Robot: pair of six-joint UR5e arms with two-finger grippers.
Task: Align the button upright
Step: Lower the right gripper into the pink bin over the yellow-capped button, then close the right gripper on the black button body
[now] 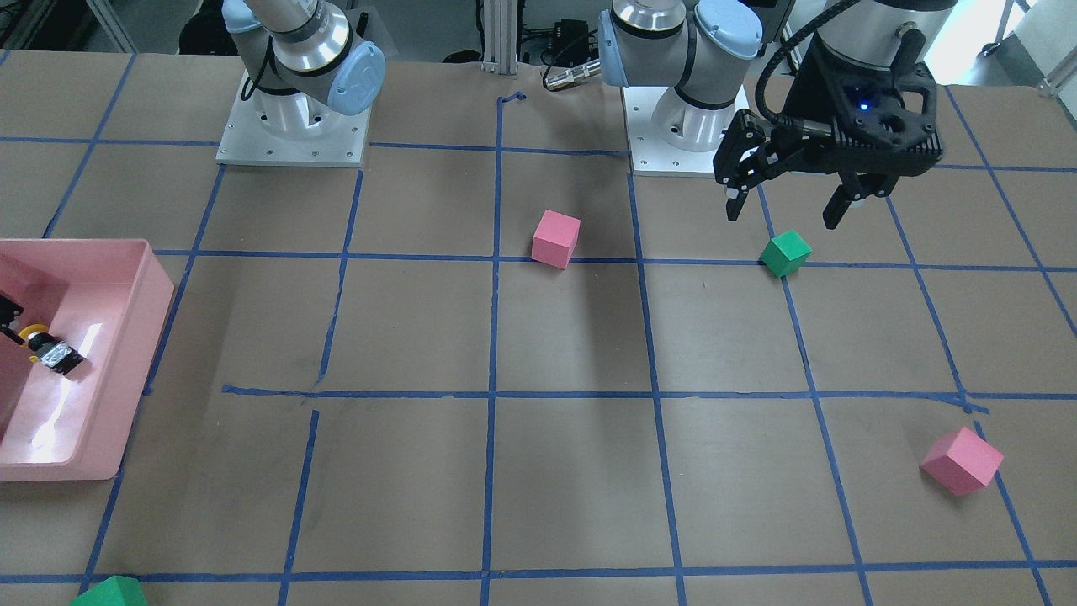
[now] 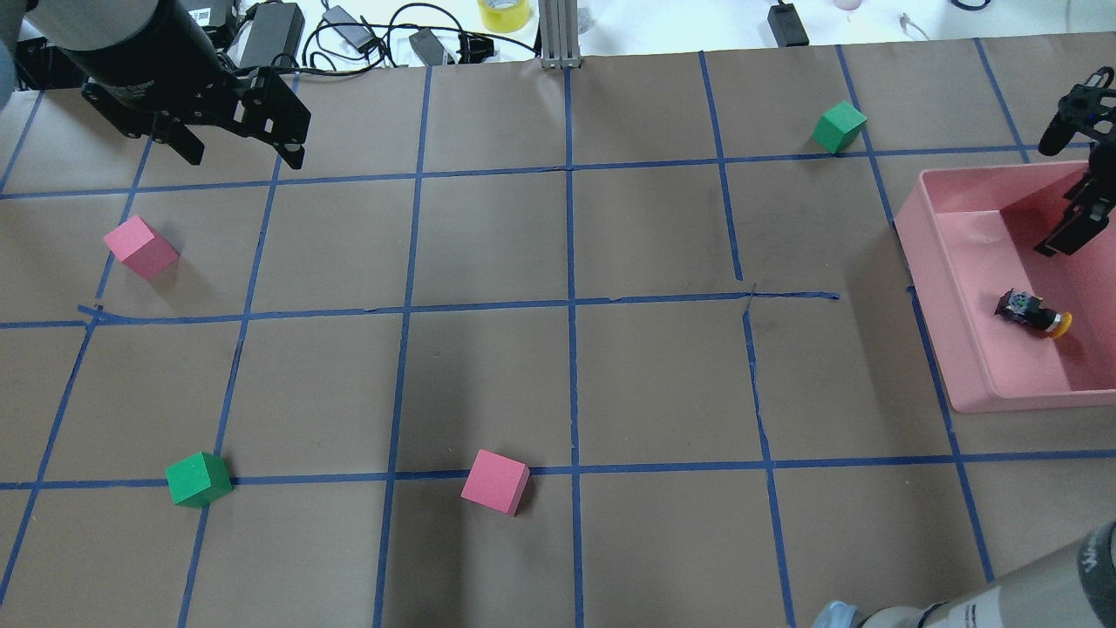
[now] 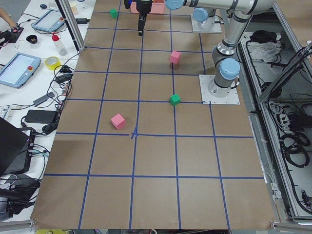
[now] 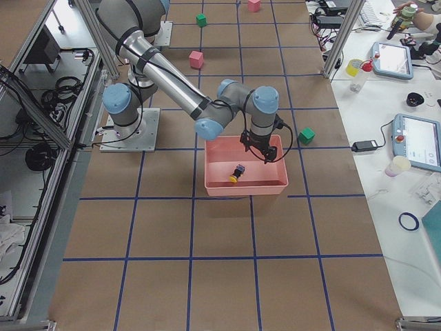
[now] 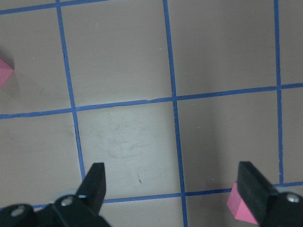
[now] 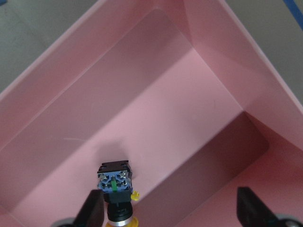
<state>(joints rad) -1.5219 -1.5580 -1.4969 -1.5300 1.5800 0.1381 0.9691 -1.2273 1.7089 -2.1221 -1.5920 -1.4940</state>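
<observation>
Button (image 2: 1034,313) on its side in the pink bin (image 2: 946,296)
Right end effector (image 6: 173,205) hangs released just above it; left end effector (image 2: 243,157) is released too, far off over the counter (image 2: 488,244).

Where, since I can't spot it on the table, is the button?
Overhead view: the button lies on its side in the pink bin at the right edge, near the right end effector.

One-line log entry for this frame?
button: on its side in bin | right gripper: open, above button | left gripper: open, far from bin | upright: not yet
</observation>
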